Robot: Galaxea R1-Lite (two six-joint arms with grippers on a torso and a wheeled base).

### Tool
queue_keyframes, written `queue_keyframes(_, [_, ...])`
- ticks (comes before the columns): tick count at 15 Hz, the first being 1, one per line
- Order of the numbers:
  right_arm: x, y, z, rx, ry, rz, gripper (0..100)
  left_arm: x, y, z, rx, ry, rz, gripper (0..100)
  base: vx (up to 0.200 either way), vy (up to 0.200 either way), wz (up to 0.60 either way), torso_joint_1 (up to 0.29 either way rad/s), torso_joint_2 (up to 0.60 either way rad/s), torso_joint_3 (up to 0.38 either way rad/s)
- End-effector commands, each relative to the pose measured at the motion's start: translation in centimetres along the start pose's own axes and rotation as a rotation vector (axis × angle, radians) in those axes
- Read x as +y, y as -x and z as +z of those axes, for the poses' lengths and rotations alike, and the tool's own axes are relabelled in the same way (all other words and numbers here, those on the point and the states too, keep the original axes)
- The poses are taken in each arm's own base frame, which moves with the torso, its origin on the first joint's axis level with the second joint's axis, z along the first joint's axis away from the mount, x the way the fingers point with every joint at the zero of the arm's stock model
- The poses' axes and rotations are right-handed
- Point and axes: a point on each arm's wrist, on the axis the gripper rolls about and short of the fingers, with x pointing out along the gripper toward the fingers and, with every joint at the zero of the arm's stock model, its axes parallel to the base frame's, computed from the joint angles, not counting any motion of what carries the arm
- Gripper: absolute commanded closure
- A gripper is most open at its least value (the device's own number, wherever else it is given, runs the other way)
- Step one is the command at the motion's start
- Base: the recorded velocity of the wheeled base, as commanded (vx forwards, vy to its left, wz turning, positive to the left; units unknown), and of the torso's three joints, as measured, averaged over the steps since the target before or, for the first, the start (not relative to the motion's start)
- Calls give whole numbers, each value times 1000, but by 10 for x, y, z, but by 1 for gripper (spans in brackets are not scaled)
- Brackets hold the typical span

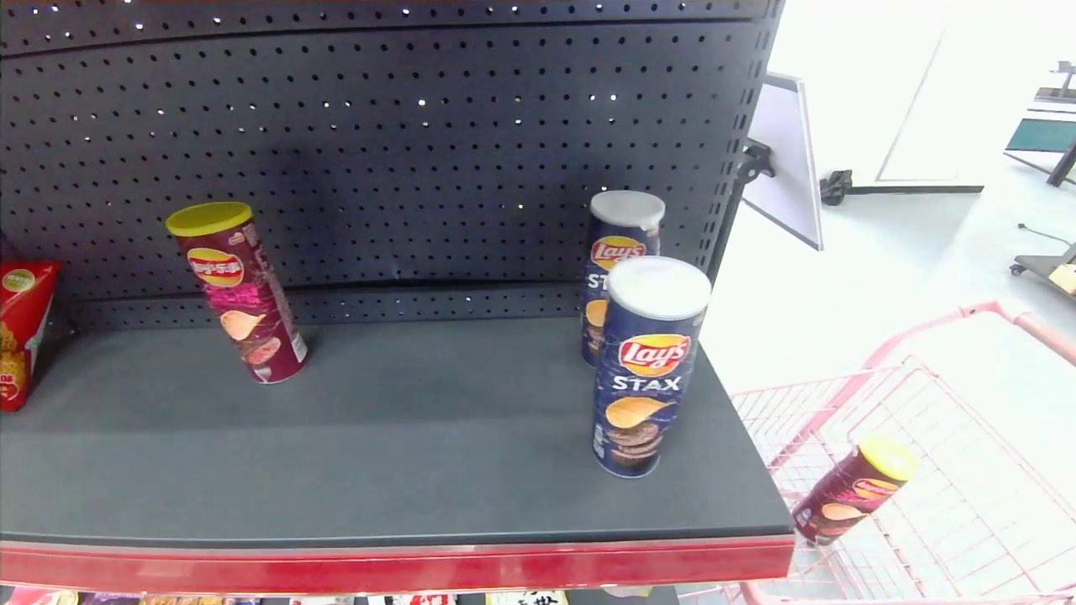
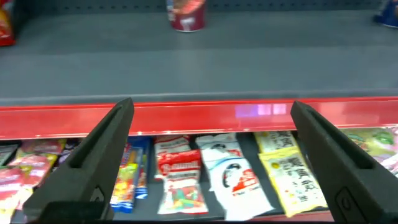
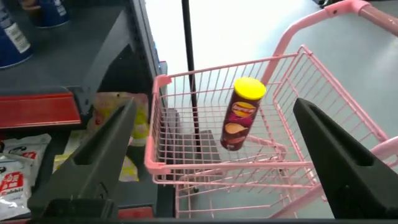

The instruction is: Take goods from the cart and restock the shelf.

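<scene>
Head view: cylindrical can (image 1: 845,491), wire cart (image 1: 967,504)

Oval logo over white block lettering on front blue can (image 1: 646,370), right of centre, same logo on rear blue can (image 1: 619,239), logo and pink characters on maroon can (image 1: 239,294), left

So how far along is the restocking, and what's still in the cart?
Done: on the shelf stand a maroon can at left and two blue cans at right. In hand: nothing; left gripper and right gripper are both open and empty. Left: one yellow-lidded can sits in the pink cart.
</scene>
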Motion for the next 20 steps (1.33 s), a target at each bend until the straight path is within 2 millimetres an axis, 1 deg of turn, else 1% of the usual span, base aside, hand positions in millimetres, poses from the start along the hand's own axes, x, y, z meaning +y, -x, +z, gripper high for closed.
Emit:
queue_keyframes(1, [0,0,0,1,0,0,0,0,0,0,1,0,0,0,0,-200,0,7,2,7])
queue_keyframes(16, [0,0,0,1,0,0,0,0,0,0,1,0,0,0,0,-200,0,2,1,3])
queue_keyframes(20, [0,0,0,1,0,2,0,0,0,0,1,3,0,0,0,0,0,0,0,0])
